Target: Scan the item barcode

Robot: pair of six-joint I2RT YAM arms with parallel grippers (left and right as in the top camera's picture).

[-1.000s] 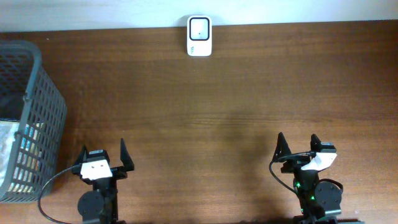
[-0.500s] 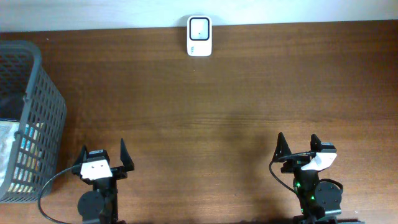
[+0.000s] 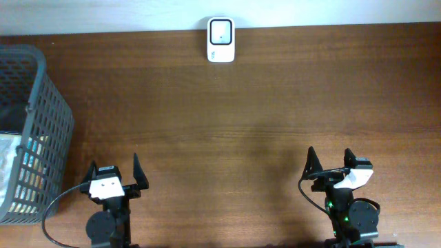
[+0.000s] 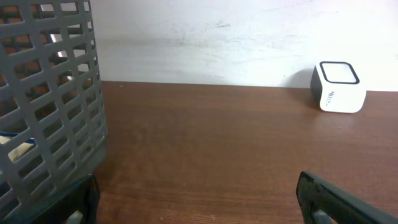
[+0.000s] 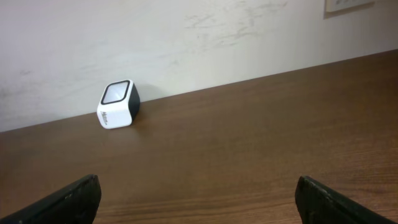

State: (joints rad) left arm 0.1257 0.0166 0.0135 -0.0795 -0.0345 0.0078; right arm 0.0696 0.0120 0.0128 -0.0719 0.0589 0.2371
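Observation:
A white barcode scanner (image 3: 221, 31) with a dark window stands at the table's far edge, in the middle. It also shows in the left wrist view as the scanner (image 4: 339, 93) at the far right, and in the right wrist view as the scanner (image 5: 117, 104) at the far left. Pale packaged goods (image 3: 15, 162) lie inside a grey mesh basket (image 3: 54, 127) at the left; no barcode shows on them. My left gripper (image 3: 114, 176) and right gripper (image 3: 329, 164) sit near the front edge, both open and holding nothing.
The basket's mesh wall (image 4: 50, 106) rises close to my left gripper (image 4: 198, 199), on its left. Bare brown tabletop (image 5: 249, 143) stretches from my right gripper (image 5: 198, 193) to the pale back wall.

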